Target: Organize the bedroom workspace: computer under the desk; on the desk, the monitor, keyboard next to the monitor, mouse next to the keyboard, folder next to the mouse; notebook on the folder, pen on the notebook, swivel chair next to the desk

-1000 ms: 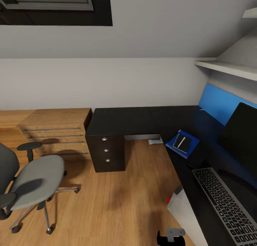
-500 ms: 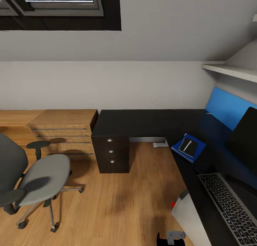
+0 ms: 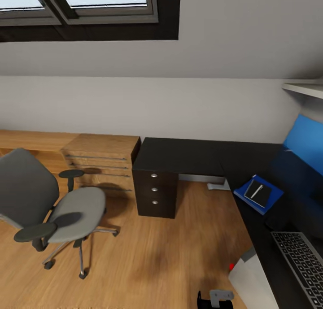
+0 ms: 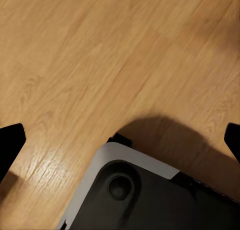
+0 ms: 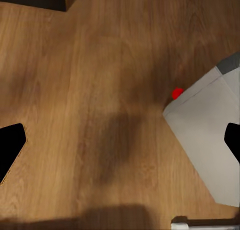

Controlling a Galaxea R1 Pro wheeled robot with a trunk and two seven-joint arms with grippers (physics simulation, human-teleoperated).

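Overhead, a skylight [image 3: 89,4] is lighting the wooden floor [image 3: 148,259] beside the desk [image 3: 188,154]; both the left gripper [image 4: 120,140] and right gripper [image 5: 120,140] are hanging released.

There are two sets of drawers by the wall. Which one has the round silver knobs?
The black drawer unit under the desk; it has three round silver knobs. The light wooden chest of drawers beside it has long bar handles instead.

Both grippers hang spread wide (left gripper [image 4: 120,140], right gripper [image 5: 120,142]), fingertips apart, gripping nothing
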